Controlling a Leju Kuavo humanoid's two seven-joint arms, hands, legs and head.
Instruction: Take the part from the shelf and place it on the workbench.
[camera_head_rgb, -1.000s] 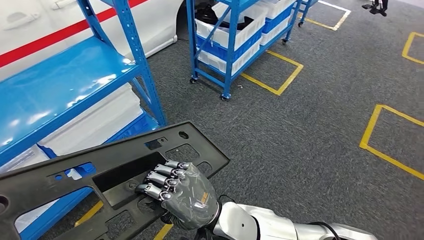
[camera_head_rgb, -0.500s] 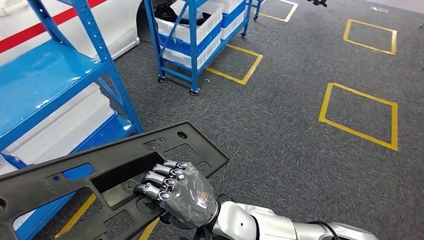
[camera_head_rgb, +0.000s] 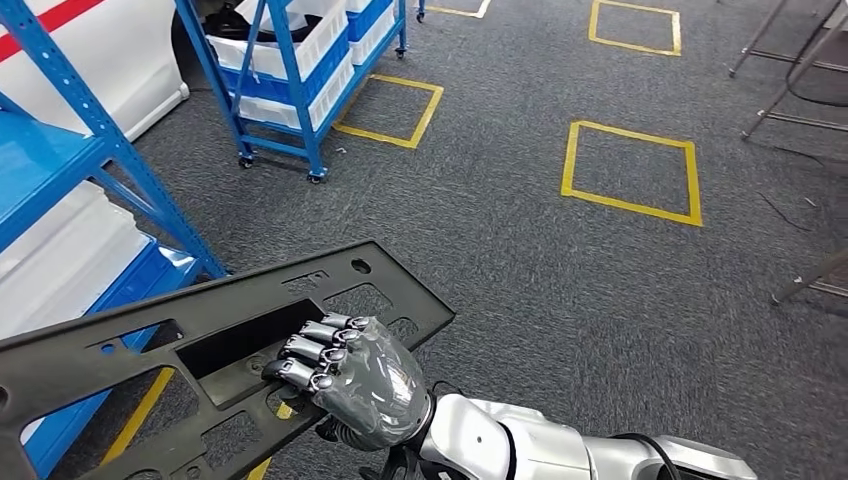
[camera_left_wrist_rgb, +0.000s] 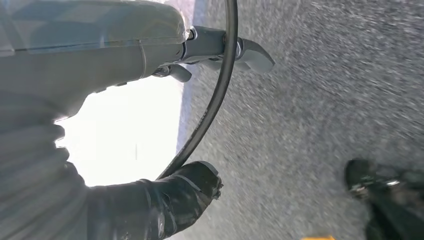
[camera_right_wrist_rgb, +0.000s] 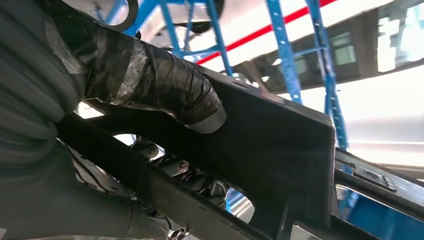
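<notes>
Right hand (camera_head_rgb: 350, 378) grips the part (camera_head_rgb: 200, 350): fingers curled over the top face into a rectangular cutout, knuckles up. The part is a long flat black plastic panel, matte, with rounded corners, many rectangular cutouts and a few small round holes. It runs out leftward from the hand and hangs above the floor, clear of the shelf (camera_head_rgb: 70, 150).

Right wrist view gives the underside, which the head view hides: the thumb (camera_right_wrist_rgb: 165, 95), wrapped in glossy black tape, presses against the panel's lower face, and the fingers (camera_right_wrist_rgb: 180, 167) poke through the cutout from the other side. So the panel is clamped between thumb and fingers. Blue uprights and a white body with a red stripe sit beyond the part in that view.

Left hand (camera_left_wrist_rgb: 100, 125): the wrist view shows the grey ribbed cover, the taped black thumb (camera_left_wrist_rgb: 175, 195) and pale fingers extended apart, with nothing between them; a thin black cable (camera_left_wrist_rgb: 215, 100) loops across. Blurred grey carpet beyond.

Head view also shows: blue steel shelf at far left of the hand with white slabs on the lower levels; a blue wheeled rack (camera_head_rgb: 290, 60) with white bins ahead; grey speckled carpet (camera_head_rgb: 560, 300) with yellow tape squares (camera_head_rgb: 630, 165); thin metal legs of furniture at the far right.
</notes>
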